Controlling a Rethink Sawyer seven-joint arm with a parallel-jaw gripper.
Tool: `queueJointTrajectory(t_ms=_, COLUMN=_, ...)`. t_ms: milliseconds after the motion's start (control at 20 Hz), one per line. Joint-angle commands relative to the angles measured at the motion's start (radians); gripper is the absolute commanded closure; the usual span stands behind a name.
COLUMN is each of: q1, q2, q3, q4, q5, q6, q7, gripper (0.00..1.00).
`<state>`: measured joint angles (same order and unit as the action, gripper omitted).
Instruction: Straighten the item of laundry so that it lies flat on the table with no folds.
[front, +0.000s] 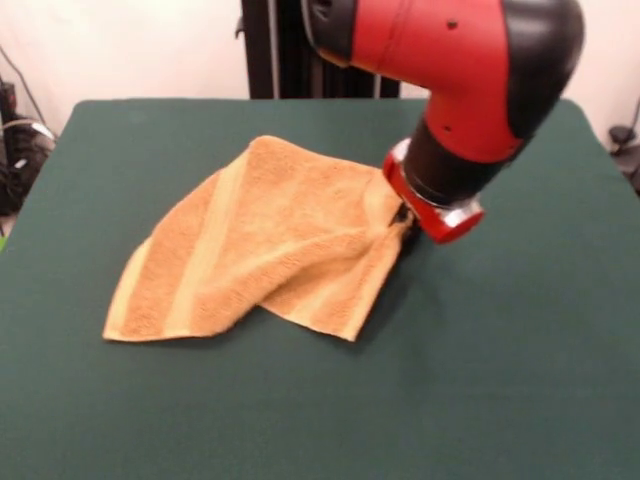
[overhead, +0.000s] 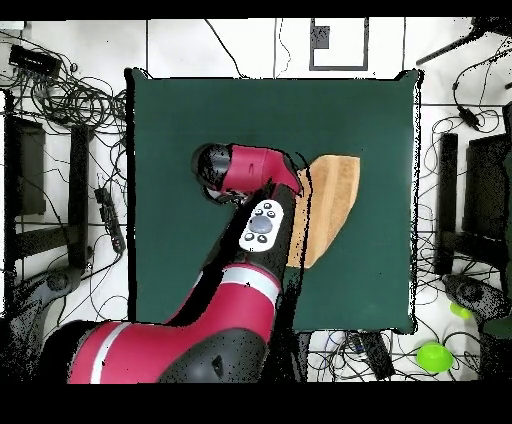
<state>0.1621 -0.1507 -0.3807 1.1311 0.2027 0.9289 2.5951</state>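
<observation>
The orange-tan towel (front: 265, 235) lies on the dark green table (front: 500, 380), left of centre in the front view. Its left part is flat, with a pale band running along it. Its right corner is raised and bunched at my gripper (front: 404, 222), so the near right part hangs in a fold with the second pale band on it. The gripper looks shut on that corner; the red wrist ring hides most of it. In the overhead view the towel (overhead: 335, 200) shows to the right of the arm, which covers the gripper and the towel's edge. The table (overhead: 200, 110) extends well beyond the towel.
The arm's red and black wrist (front: 450, 90) hangs over the table's far right part. The black pedestal column (front: 290, 50) stands behind the table. Cables and stands (overhead: 70, 110) ring the table, and a green object (overhead: 435, 355) lies on the floor.
</observation>
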Motion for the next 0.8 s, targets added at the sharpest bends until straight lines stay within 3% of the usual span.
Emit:
queueJointTrajectory(t_ms=50, q1=0.054, q2=0.084, q3=0.108, q4=-0.014, q5=0.116, q6=0.036, q7=0.318, gripper=1.00)
queueJointTrajectory(t_ms=100, q1=0.063, q2=0.086, q3=0.097, q4=-0.006, q5=0.132, q6=0.018, q7=0.320, gripper=0.00)
queueJointTrajectory(t_ms=400, q1=0.075, q2=0.098, q3=0.078, q4=-0.033, q5=0.152, q6=-0.006, q7=0.314, gripper=0.00)
queueJointTrajectory(t_ms=800, q1=0.064, q2=0.071, q3=0.082, q4=0.030, q5=0.204, q6=-0.079, q7=0.298, gripper=0.00)
